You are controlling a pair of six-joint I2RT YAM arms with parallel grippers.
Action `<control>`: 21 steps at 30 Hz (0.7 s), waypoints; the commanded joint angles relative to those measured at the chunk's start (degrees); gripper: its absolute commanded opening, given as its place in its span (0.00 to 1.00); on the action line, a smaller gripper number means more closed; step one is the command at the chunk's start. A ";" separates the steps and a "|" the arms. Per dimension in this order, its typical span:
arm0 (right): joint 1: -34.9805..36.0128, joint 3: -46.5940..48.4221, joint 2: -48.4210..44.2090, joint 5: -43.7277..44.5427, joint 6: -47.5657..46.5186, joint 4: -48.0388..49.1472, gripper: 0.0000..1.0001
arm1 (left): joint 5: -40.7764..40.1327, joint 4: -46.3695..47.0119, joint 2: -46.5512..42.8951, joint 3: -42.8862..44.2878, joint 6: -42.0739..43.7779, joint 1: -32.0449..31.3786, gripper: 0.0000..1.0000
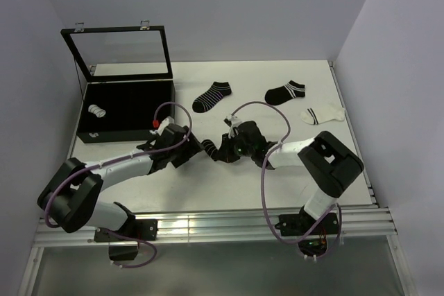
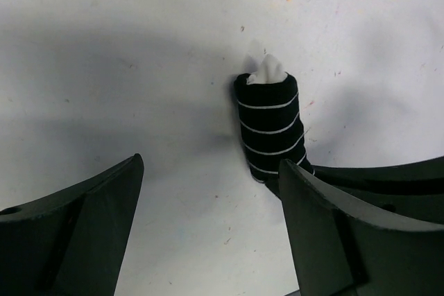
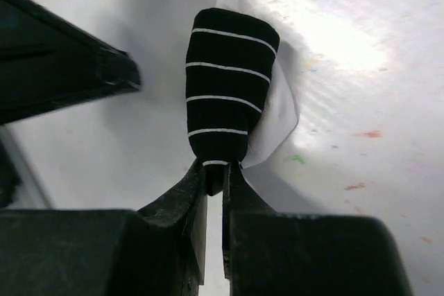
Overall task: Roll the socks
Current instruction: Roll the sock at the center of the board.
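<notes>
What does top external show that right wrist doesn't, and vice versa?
Only top external: the flat striped sock, the flat black sock, the flat white sock, and the black box holding a white rolled bundle. Only right wrist: the right pincer shut on the black rolled sock's end, white fabric poking out beside it. Both: that rolled sock with the left pincer close by.

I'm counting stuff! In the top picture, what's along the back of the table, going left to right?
Box with a rolled white sock inside → striped black sock → second black sock → flat white sock.
</notes>
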 commanded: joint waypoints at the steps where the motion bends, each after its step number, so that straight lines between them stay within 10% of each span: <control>1: -2.06 -1.14 3.42 -12.88 7.92 7.29 0.00 | -0.13 5.69 0.23 -0.24 -3.26 -1.63 0.84; 21: -8.30 -0.87 16.79 -24.32 27.08 22.40 0.00 | -3.03 3.75 12.44 5.39 -4.40 -3.39 0.73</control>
